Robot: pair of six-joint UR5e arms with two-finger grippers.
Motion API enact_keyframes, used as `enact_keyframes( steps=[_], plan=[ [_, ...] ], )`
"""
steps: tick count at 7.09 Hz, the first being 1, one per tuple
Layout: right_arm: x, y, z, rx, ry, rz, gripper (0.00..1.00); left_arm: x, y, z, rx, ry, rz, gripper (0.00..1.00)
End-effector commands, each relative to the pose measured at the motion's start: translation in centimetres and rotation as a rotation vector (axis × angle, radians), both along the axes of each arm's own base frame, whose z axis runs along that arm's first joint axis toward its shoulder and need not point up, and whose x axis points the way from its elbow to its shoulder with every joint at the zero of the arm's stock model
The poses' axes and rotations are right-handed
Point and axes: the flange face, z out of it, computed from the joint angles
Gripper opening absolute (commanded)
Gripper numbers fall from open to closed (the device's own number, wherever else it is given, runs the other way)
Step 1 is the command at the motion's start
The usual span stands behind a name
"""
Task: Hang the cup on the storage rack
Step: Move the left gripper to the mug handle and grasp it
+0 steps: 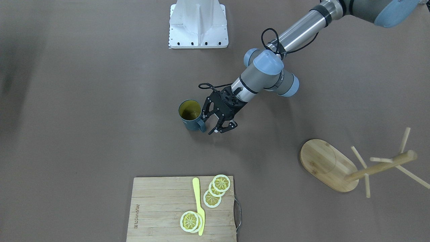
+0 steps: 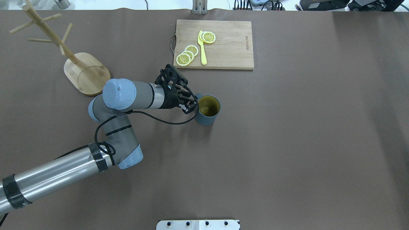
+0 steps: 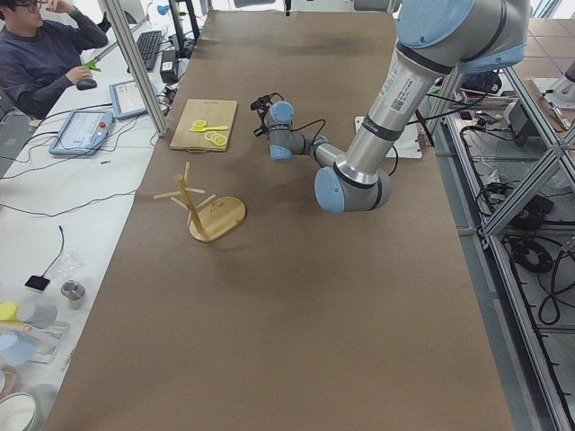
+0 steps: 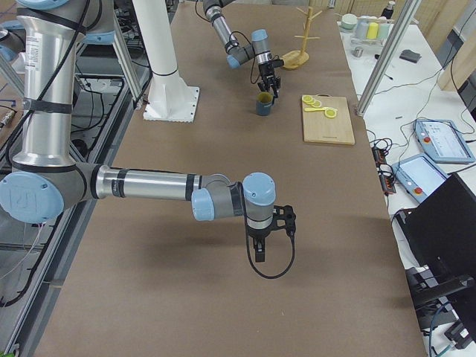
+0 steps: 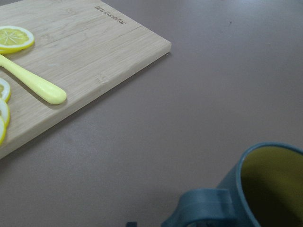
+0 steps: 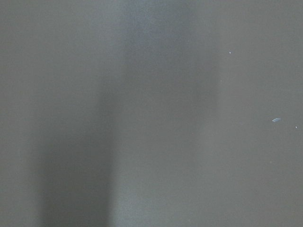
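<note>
Matte brown sheeting covers the table [image 1: 84, 101], where the cylindrical slate-blue cup [image 1: 192, 118] stands upright, its inside yellow-green. Its blocky handle is just beside the left gripper [image 1: 208, 126], whose black fingers are spread. Well apart stands the bamboo storage rack [image 1: 324, 163], with an oval base and thin pegs. I cannot tell whether the right gripper [image 4: 259, 253] is parted or clenched.

Brown table [image 2: 287, 143], white side desks [image 3: 40, 211]

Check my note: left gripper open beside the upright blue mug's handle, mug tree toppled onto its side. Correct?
No: the bamboo mug tree stands upright on its base, as the exterior left view shows. The left gripper is open beside the handle of the upright blue mug.
</note>
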Motion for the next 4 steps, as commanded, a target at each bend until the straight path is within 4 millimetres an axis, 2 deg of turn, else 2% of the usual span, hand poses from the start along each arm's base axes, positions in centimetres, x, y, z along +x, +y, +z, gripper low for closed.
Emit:
enact_keyframes(
  steps=[1,4],
  plan=[
    [0.0,0.0,-0.01,-0.005,-0.001,0.006,1.0,0.13,0.2,-0.35,0.004,0.006,0.005,0.49],
    [0.01,-0.08,-0.07,-0.003,0.001,0.007,1.0,0.53,1.15,-0.66,0.016,0.026,0.019,0.13]
  ],
)
